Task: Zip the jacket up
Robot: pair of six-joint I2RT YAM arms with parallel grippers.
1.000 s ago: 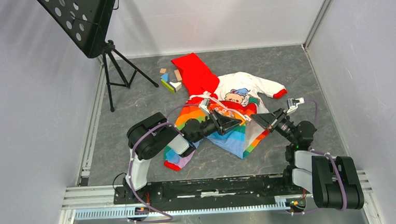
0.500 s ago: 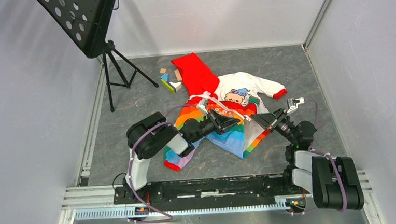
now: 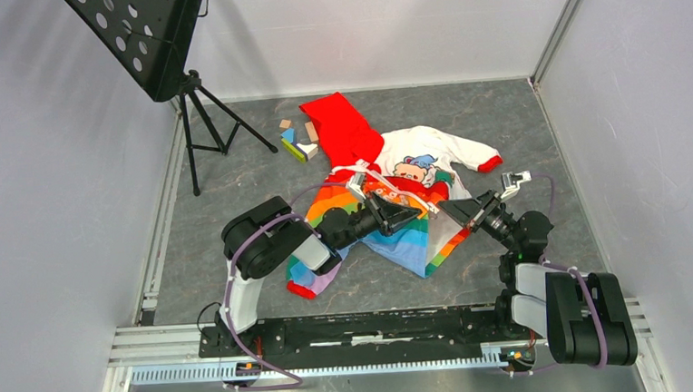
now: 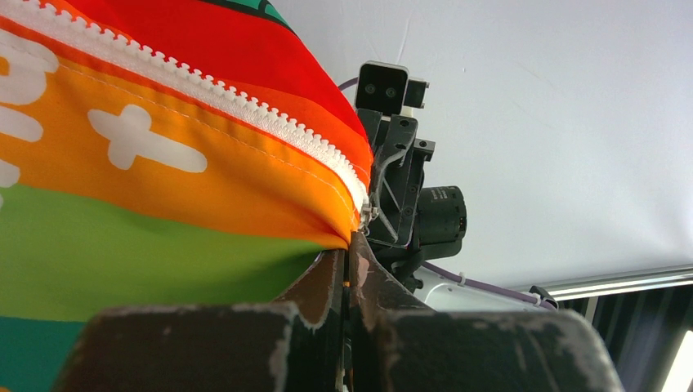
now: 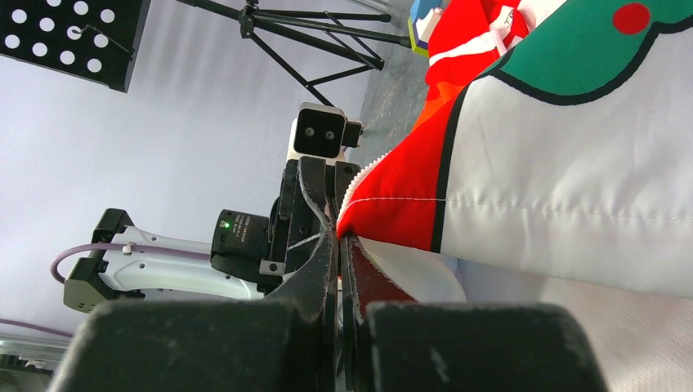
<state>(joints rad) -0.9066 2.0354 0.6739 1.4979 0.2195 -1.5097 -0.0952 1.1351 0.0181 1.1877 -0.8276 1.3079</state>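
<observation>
The jacket [image 3: 387,171] lies on the grey floor, red hood toward the back, white bear panel at right, rainbow front toward me. Its bottom hem is lifted between both grippers. My left gripper [image 3: 414,215] is shut on the orange front edge [image 4: 270,204] beside the white zipper [image 4: 204,86], at the zipper's lower end. My right gripper [image 3: 450,210] is shut on the other front edge, a red and white corner [image 5: 392,204] with zipper teeth [image 5: 368,171]. The two grippers face each other, a few centimetres apart.
A black music stand [image 3: 165,43] on a tripod stands at the back left. Small coloured wooden blocks [image 3: 296,143] lie beside the hood. Grey walls close in on the left, right and back. A metal rail [image 3: 378,330] runs along the near edge.
The left gripper drew back slightly to the left with the jacket edge between one second ago and half a second ago. Since then nothing has visibly moved.
</observation>
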